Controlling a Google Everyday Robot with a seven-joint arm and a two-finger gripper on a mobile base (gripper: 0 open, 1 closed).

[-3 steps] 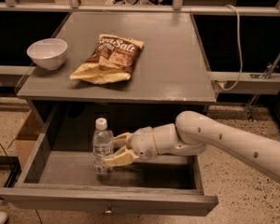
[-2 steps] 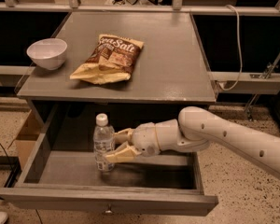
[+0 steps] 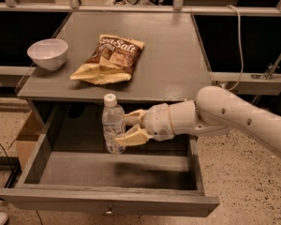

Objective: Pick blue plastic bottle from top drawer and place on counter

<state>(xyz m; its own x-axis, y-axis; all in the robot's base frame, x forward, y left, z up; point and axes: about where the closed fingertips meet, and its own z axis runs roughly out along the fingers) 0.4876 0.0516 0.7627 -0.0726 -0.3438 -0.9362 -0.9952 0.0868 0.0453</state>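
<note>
**A:** Where is the hand?

**B:** The hand [image 3: 123, 129] is over the open top drawer [image 3: 47, 149], just under the front edge of the counter [image 3: 173, 55]. The pale arm [image 3: 239, 118] stretches away behind it.

**A:** And its fingers?

**B:** The two tan fingers [image 3: 133, 137] pinch the blue plastic bottle [image 3: 113, 125] side-on, one on either side of its body around the label.

**A:** How does the bottle stand?

**B:** It is upright at the fingertips with its white cap on top. The cap comes level with the counter's front edge, and the base is low against the back of the drawer. The base is off the drawer floor. A dark shadow lies on the floor below the hand, towards the front panel.

**A:** What about the front panel?

**B:** It is well below the hand, with a small metal knob [image 3: 108, 212] at its centre.

**A:** What is on the counter?

**B:** A chip bag [image 3: 107, 59] lies flat above and beyond the hand. A white bowl [image 3: 48, 53] stands farther out past the fingertips, near the counter's side edge and apart from the bag.

**A:** Is there anything lower down?

**B:** A cardboard box [image 3: 25, 139] sits on the floor beside the drawer's wall, out past the fingertips.
</note>
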